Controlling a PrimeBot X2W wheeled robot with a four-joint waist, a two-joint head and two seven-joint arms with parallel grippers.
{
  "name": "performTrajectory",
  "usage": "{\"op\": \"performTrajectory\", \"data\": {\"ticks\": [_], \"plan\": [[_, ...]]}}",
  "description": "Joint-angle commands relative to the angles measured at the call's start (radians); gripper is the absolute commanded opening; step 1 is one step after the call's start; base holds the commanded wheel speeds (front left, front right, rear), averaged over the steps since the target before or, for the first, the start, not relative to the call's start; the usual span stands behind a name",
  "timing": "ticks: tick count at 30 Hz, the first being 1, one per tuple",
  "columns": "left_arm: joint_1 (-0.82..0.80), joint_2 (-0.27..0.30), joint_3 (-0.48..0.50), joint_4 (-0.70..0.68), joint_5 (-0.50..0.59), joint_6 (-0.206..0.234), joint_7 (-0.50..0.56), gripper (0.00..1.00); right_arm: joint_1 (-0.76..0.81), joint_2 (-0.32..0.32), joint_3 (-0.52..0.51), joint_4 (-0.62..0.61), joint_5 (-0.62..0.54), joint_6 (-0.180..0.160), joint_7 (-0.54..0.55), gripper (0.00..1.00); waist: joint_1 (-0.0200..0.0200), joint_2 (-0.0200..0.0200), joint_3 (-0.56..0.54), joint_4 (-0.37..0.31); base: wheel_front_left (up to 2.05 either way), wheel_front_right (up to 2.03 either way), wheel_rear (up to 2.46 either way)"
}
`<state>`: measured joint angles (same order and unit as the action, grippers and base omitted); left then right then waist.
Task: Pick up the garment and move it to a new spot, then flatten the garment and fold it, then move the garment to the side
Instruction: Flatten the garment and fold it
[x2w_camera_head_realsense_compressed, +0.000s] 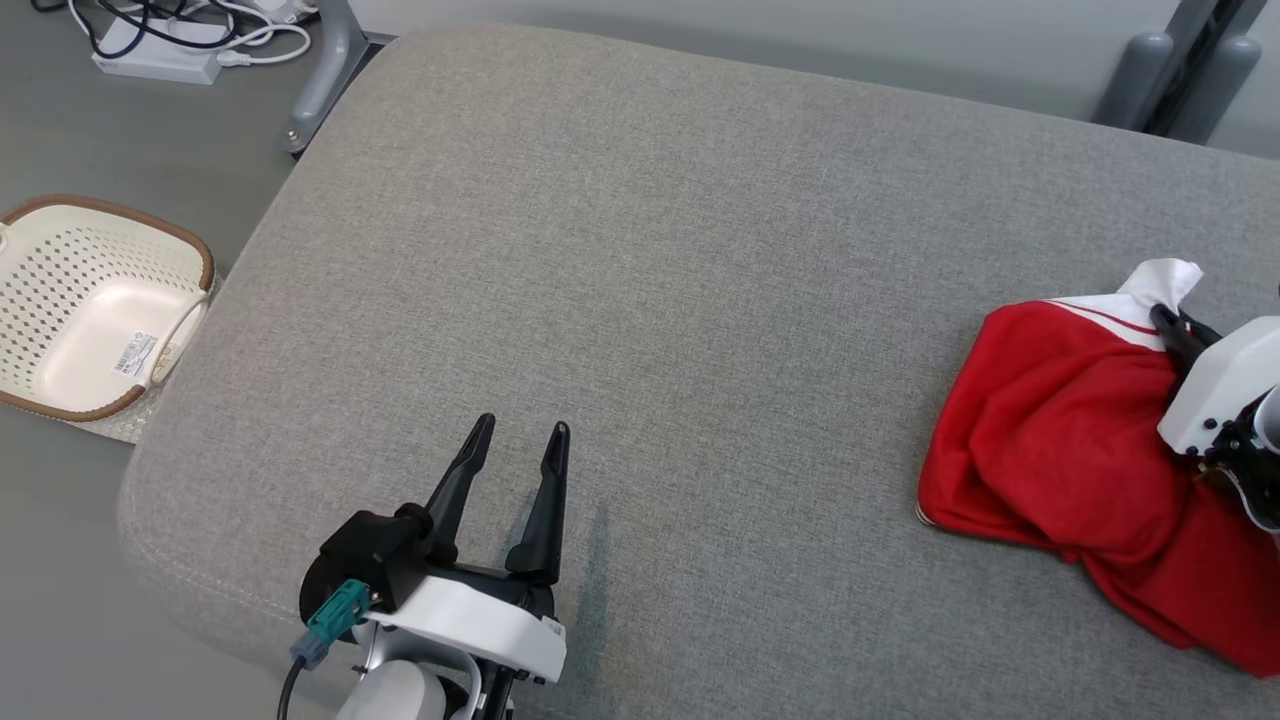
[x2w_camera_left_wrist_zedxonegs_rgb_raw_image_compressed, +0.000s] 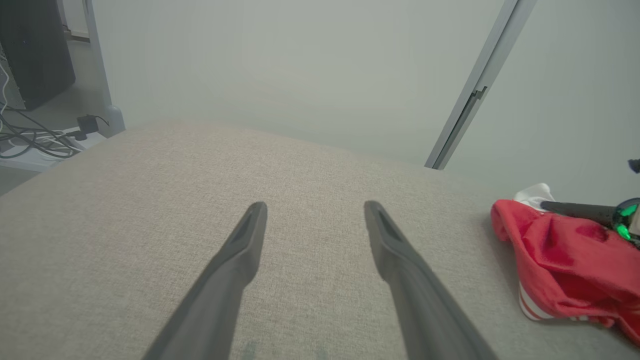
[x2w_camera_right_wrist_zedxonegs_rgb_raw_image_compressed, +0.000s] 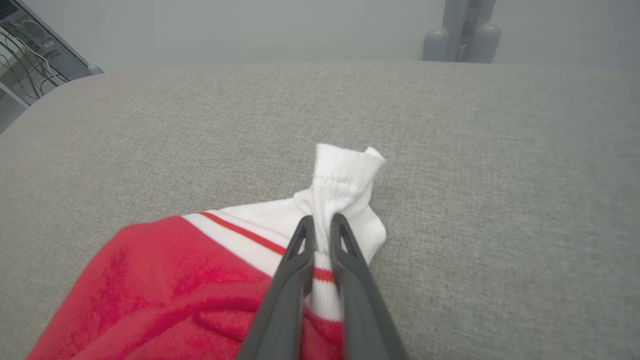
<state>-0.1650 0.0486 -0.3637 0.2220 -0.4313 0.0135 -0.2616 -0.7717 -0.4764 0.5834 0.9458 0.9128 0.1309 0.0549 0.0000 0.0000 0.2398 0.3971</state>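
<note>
- At the right edge of the worktop (x2w_camera_head_realsense_compressed: 700, 300), our right hand (x2w_camera_right_wrist_zedxonegs_rgb_raw_image_compressed: 320, 222) pinches the white cuff (x2w_camera_right_wrist_zedxonegs_rgb_raw_image_compressed: 345, 165) of the red garment (x2w_camera_head_realsense_compressed: 1040, 440), a grip for lifting.
- Our left hand (x2w_camera_head_realsense_compressed: 523, 426) hovers wide open and empty, ready to help flatten.

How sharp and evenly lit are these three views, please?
Head view: sharp, soft even light, a faint shadow beside the left gripper on the cushion. Left wrist view: hazy and warm-tinted, garment at its right edge. Right wrist view: crisp on the white cuff pinched by the right gripper; red cloth nearest slightly soft.
</note>
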Motion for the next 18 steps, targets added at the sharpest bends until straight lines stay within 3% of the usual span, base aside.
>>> {"op": "performTrajectory", "data": {"ticks": [1, 7, 9, 13, 18], "plan": [[-0.012, 0.004, 0.002, -0.003, 0.001, 0.006, -0.003, 1.0, -0.016, -0.011, 0.008, -0.007, 0.017, 0.0, -0.028, 0.0, 0.0, 0.0, -0.004, -0.005, 0.0, 0.0, 0.0], [-0.004, 0.004, 0.007, 0.007, 0.011, 0.005, -0.003, 1.0, -0.074, -0.047, 0.035, 0.02, 0.022, 0.0, -0.187, 0.0, 0.0, 0.0, -0.033, -0.034, 0.0, 0.0, 0.0], [0.002, 0.004, 0.003, 0.016, 0.01, 0.002, -0.003, 1.0, -0.137, -0.065, 0.044, 0.055, -0.008, 0.0, -0.271, 0.0, 0.0, 0.0, -0.058, -0.047, 0.0, 0.0, 0.0], [0.012, 0.004, -0.005, 0.021, 0.002, 0.001, -0.003, 1.0, -0.239, -0.096, 0.047, 0.083, -0.091, 0.0, -0.319, 0.0, 0.0, 0.0, -0.095, -0.051, 0.0, 0.0, 0.0], [0.028, 0.004, 0.0, 0.019, 0.001, 0.005, -0.003, 1.0, -0.294, -0.082, -0.018, -0.099, -0.224, 0.0, -0.322, 0.0, 0.0, 0.0, -0.13, -0.048, 0.0, 0.0, 0.0]]}}
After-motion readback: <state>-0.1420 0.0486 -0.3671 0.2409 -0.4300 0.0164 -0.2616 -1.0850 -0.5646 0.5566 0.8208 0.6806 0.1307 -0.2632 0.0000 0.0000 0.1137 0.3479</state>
